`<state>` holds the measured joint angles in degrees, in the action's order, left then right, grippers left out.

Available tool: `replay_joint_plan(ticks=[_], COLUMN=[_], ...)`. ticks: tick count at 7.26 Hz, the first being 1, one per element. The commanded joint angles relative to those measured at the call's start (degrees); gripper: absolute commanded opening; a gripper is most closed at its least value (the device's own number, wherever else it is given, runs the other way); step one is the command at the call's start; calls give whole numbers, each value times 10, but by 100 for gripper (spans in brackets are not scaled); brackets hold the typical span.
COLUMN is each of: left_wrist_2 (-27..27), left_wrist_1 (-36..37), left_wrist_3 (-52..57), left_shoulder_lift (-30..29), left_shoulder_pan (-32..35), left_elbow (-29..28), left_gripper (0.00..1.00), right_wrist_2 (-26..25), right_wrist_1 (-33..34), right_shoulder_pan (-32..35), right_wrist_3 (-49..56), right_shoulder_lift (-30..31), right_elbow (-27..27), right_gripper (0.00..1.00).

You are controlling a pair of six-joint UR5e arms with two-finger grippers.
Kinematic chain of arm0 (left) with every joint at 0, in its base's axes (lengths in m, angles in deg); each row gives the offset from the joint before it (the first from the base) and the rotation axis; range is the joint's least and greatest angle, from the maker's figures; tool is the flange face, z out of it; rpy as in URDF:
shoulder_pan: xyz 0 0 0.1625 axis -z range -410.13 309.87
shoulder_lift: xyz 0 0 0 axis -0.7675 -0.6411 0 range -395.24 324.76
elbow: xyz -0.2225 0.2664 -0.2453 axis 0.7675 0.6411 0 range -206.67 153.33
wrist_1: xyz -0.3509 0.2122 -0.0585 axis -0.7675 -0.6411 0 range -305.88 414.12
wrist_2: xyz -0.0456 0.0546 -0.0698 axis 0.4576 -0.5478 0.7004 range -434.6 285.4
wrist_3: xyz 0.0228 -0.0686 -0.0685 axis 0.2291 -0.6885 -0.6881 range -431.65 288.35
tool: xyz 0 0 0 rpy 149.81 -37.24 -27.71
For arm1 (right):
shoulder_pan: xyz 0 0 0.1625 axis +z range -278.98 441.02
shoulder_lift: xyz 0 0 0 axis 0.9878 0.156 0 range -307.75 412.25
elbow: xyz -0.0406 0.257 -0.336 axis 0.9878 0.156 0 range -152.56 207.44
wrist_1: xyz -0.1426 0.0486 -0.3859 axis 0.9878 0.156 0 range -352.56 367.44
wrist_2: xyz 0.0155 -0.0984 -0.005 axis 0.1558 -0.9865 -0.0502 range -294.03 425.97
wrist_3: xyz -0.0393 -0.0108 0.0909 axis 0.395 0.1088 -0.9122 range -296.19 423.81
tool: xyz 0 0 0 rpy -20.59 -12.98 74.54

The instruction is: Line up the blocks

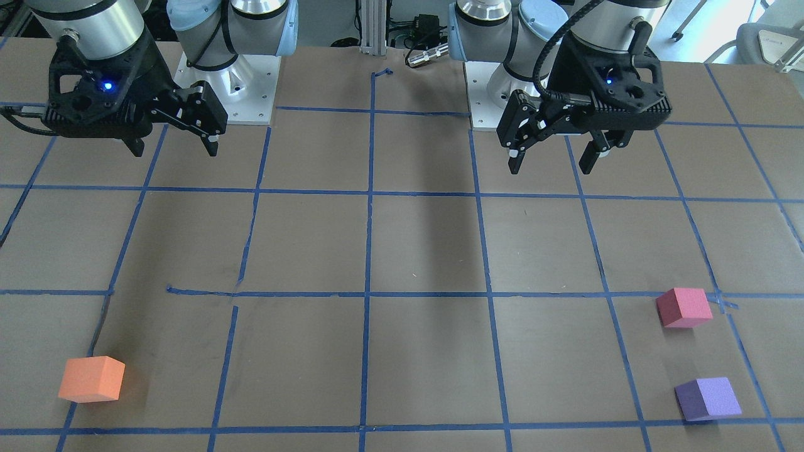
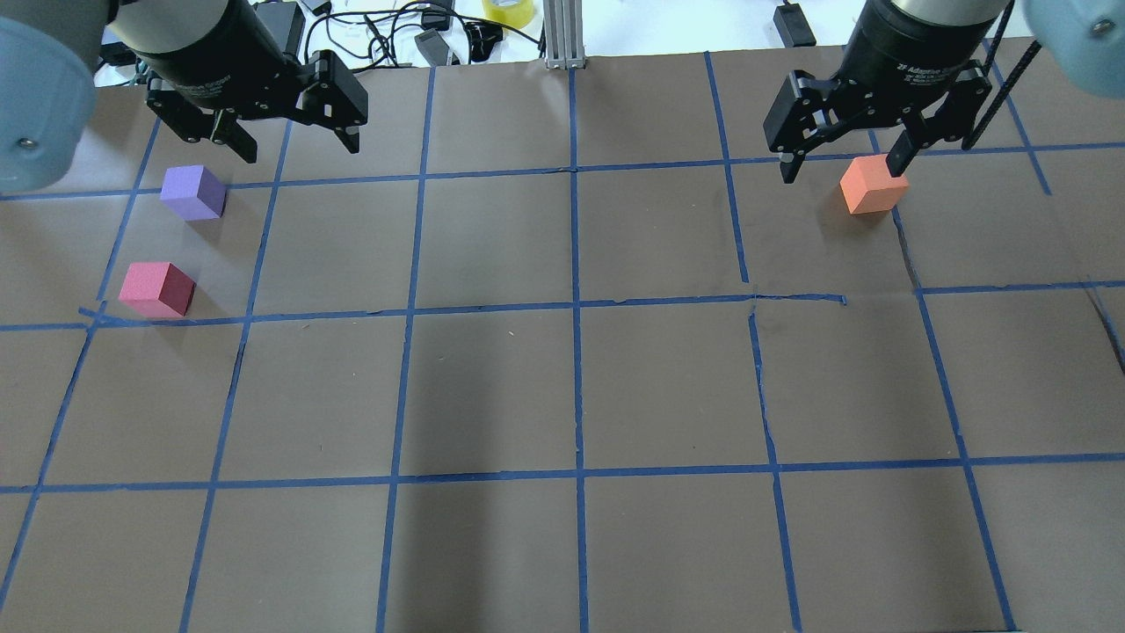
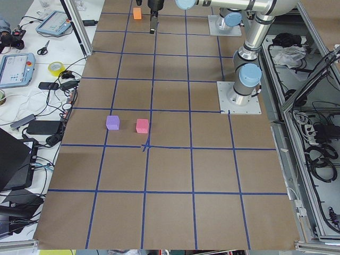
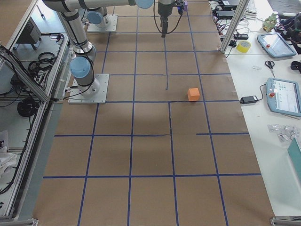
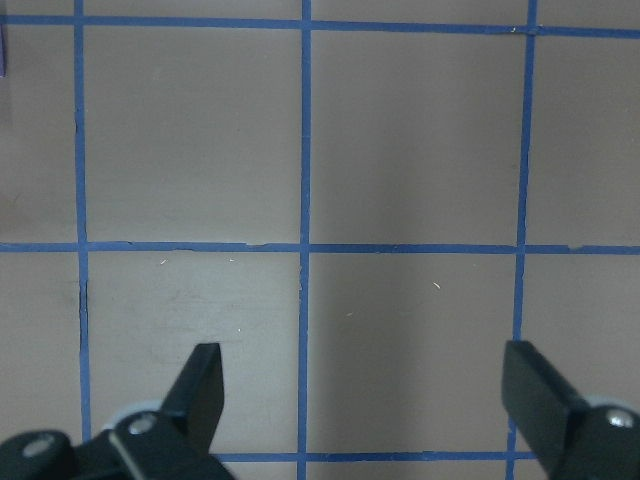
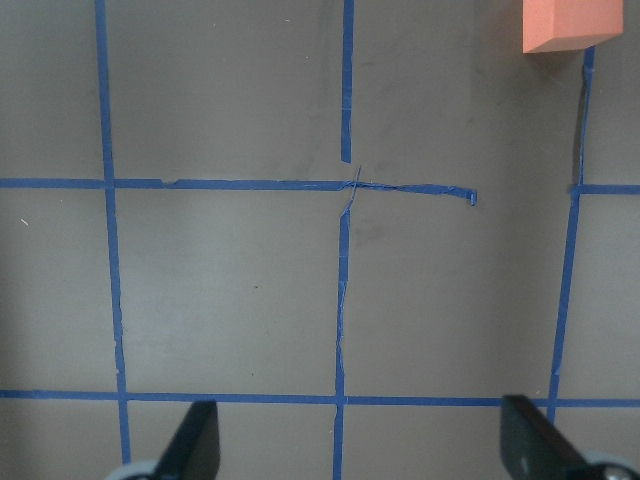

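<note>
Three foam cubes lie on the brown table. The orange block is alone on my right side and shows at the top of the right wrist view. The pinkish-red block and the purple block lie close together on my left side, apart from each other. My left gripper is open and empty, high above the table. My right gripper is open and empty, also raised, well back from the orange block.
Blue tape lines divide the table into squares. The arm base plates stand at the robot's edge. Cables and a yellow tape roll lie past the far edge. A metal post stands at the far middle.
</note>
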<state>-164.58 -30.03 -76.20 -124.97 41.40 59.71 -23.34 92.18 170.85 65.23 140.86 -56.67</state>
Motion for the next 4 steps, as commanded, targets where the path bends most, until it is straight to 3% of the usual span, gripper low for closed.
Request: replay_joint_plan(ticks=[1, 4], left_wrist_2=[-11, -9], left_wrist_1=[-28, -33], left_wrist_3=[2, -1], left_shoulder_lift=[9, 11], left_shoulder_pan=[-3, -2], left_elbow=[0, 0], left_gripper=[100, 100], right_wrist_2=[0, 0], right_wrist_1=[0, 4], right_shoulder_pan=[0, -1], right_wrist_3=[0, 3], right_shoulder_lift=[1, 1], right_elbow=[0, 0], right_gripper=[100, 100])
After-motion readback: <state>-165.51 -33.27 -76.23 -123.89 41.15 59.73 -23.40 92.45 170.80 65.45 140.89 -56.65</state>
